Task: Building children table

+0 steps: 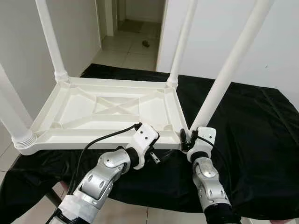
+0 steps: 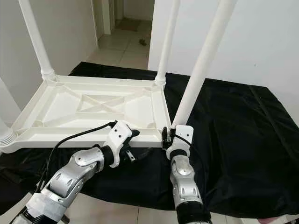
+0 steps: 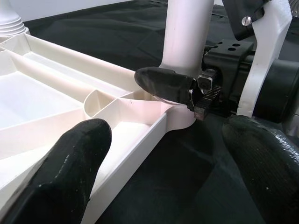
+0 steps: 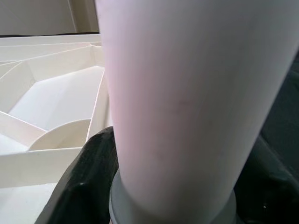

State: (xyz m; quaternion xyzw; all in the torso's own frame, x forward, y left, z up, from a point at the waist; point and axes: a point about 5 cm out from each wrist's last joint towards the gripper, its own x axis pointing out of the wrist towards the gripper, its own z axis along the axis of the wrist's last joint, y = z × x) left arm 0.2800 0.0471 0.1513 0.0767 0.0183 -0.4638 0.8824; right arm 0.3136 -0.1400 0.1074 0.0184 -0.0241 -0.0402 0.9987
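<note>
Right wrist view: right gripper (image 1: 188, 138) jaws clasp the table leg (image 4: 182, 102); left gripper (image 3: 163, 168) jaws released

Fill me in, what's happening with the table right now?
A white plastic children's table top lies upside down on a black cloth, with all four legs standing up from its corners. The right gripper has its fingers closed around the base of the near right leg at its socket. The left gripper hovers open at the table's near edge, beside that corner.
</note>
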